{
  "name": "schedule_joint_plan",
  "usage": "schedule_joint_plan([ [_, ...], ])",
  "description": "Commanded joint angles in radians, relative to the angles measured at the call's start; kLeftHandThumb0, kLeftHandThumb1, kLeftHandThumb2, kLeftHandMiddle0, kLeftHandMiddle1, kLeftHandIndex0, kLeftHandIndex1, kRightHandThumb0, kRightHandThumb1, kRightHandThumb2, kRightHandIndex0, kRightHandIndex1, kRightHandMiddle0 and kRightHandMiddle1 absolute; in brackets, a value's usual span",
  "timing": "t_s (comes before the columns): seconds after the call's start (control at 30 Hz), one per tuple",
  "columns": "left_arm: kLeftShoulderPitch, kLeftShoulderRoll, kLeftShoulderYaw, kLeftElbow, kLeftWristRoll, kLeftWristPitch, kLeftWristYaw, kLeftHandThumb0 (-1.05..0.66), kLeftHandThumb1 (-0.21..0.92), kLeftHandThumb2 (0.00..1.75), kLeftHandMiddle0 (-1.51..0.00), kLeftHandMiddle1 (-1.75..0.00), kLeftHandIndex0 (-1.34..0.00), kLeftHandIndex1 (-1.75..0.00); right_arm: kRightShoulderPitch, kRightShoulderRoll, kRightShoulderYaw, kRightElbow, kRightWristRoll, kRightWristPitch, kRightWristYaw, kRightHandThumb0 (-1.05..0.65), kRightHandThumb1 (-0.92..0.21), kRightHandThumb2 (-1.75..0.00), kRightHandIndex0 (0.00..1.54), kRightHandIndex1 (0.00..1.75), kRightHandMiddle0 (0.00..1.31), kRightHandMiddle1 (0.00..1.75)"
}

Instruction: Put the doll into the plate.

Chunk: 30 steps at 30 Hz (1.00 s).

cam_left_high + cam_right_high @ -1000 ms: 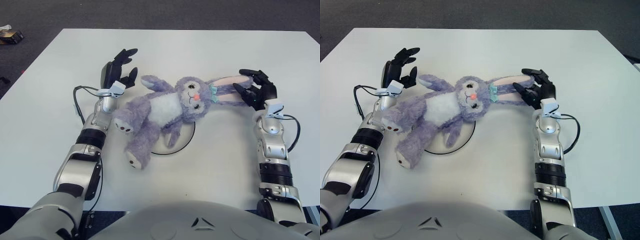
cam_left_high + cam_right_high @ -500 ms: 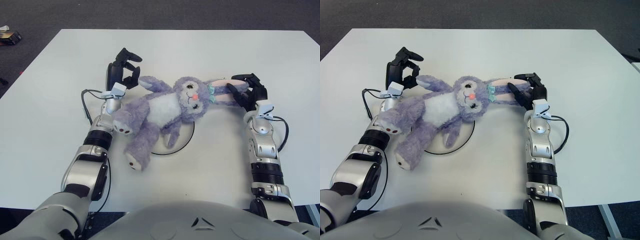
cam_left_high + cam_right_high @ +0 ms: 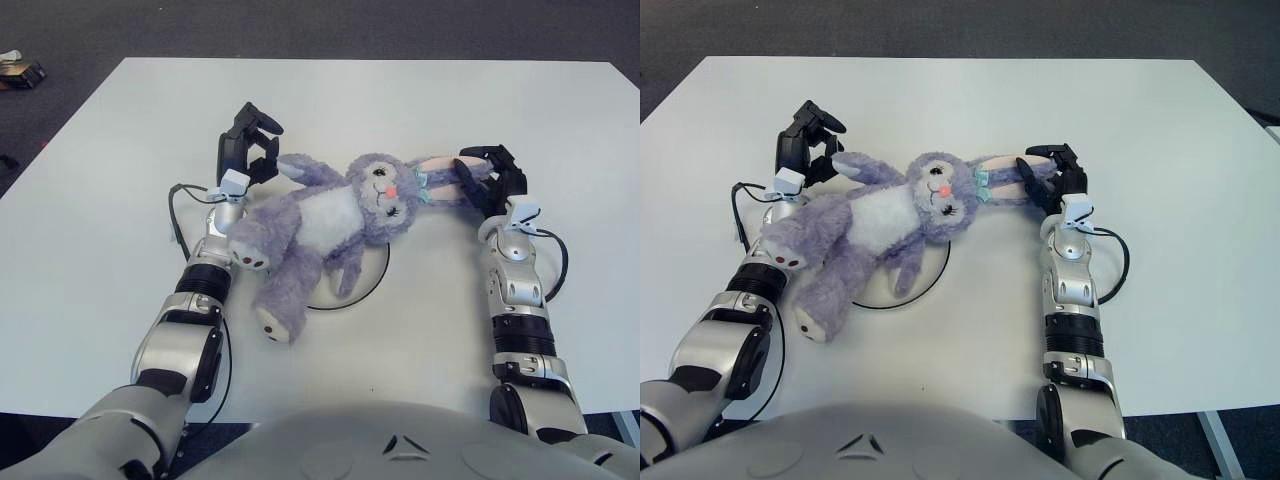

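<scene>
A purple plush bunny doll lies on its back across a white plate with a dark rim; most of the plate is hidden under it. The legs stick out toward the near left, off the plate. My left hand is at the tip of the doll's raised arm, fingers curled beside the paw. My right hand is closed around the ends of the long ears, which hides their tips.
The white table stretches well beyond the doll on all sides, with dark carpet past its far edge. A small object lies on the floor at the far left. Thin cables loop beside both wrists.
Both hands have moved inward toward the doll. The left hand's fingers have curled from spread to closed at the paw, and the right hand has slid over the ear tips and closed.
</scene>
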Motion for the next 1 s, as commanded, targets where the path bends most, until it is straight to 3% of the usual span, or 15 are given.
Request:
schedule_joint_plan([
  [0.0,0.015,-0.016,0.008,0.029,-0.02,-0.013,-0.024,-0.35,0.92,0.68,-0.74,-1.75,-0.51,-1.74,-0.031,0.011,0.0,0.021,0.009,0.001,-0.01,-0.01,-0.62,-0.83,0.53,1.61,0.35,1.49],
  [0.5,0.007,-0.027,0.025,0.049,-0.046,-0.024,-0.068,-0.33,0.92,0.67,-0.76,-1.75,-0.51,-1.75,-0.117,0.028,-0.002,0.113,0.008,-0.003,-0.042,-0.01,-0.58,-0.89,0.54,1.63,0.35,1.52],
  [0.97,0.003,-0.037,0.037,0.063,-0.07,-0.037,-0.11,-0.32,0.92,0.66,-0.77,-1.75,-0.52,-1.75,-0.249,0.034,0.014,0.269,-0.005,0.022,-0.075,-0.01,-0.51,-0.99,0.58,1.63,0.36,1.56],
])
